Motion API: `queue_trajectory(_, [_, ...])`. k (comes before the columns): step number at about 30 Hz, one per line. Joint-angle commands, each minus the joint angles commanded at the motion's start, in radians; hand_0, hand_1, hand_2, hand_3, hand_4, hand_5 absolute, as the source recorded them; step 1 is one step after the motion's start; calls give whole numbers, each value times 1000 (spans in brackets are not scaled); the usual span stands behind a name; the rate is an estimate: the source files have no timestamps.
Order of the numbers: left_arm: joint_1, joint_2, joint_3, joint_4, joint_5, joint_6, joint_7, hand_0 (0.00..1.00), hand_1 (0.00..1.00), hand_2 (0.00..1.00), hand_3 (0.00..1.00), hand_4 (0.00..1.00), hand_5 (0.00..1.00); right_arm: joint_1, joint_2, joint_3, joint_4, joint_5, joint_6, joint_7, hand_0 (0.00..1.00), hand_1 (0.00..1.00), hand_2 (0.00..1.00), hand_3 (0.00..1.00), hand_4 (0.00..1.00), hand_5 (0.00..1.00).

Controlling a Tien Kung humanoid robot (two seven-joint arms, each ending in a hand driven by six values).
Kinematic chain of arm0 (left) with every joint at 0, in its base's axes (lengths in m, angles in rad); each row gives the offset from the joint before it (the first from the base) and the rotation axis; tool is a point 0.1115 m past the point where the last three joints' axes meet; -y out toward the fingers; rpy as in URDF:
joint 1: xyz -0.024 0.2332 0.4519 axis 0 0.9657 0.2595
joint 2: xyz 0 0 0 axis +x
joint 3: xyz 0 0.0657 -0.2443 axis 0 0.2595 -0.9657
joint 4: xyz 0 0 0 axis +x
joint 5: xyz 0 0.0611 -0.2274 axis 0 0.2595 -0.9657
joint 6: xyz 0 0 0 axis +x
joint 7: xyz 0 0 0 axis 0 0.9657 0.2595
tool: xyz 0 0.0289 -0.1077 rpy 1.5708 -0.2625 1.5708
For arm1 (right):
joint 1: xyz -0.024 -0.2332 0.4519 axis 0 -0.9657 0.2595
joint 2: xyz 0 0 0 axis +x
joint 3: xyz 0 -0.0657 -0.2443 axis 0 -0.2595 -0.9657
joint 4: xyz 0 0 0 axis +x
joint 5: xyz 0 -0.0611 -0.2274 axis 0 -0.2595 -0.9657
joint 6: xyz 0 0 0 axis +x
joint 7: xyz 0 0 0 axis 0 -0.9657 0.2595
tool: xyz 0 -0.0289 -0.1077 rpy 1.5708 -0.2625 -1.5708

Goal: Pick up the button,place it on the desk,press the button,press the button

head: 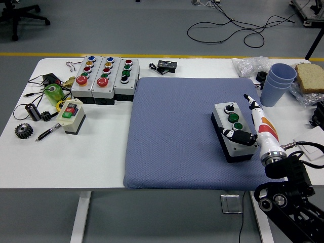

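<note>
My right hand (246, 132) reaches in from the counter's near right corner, a dark curled finger (234, 135) lying on the top face of the button box (231, 137) while a white finger (251, 103) points away past its far end; the hand grips nothing. That one grey box, showing a black knob and two green buttons, sits on the right part of the blue mat (197, 132), near the mat's right edge.

Four more control boxes stand at the counter's (101, 157) far left: three long boxes (105, 78) side by side with rows of coloured buttons, and one small cream box (71, 115) with a red and a green button nearer the left edge. Around them lie two gears (23, 131), one pen (49, 132), one green tape roll (52, 93) and one small black cylinder (33, 111). One black device (166, 65) rests at the far edge.

At the far right corner stands one stack of blue cups (278, 82), beside one crumpled plastic bag (250, 65) and bread (310, 77). No writing is legible. The floor is grey with a yellow line (152, 55) and a loose black cable (238, 28).
</note>
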Motion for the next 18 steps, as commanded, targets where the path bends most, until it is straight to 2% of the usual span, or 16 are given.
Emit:
queue_trajectory(8, [0,0,-3,0,6,0,2,601,634,683,550,375,709,10,34,5,-43,-53,1,-78,964,919,996,998,998,234])
queue_trajectory(9, [0,0,-4,0,8,0,2,601,634,682,550,376,711,12,37,5,-44,-46,2,-81,923,909,995,998,998,249])
queue_trajectory(18, [4,0,-11,0,23,-2,5,601,634,683,550,376,711,19,52,-6,-48,69,11,-65,914,904,996,998,998,252])
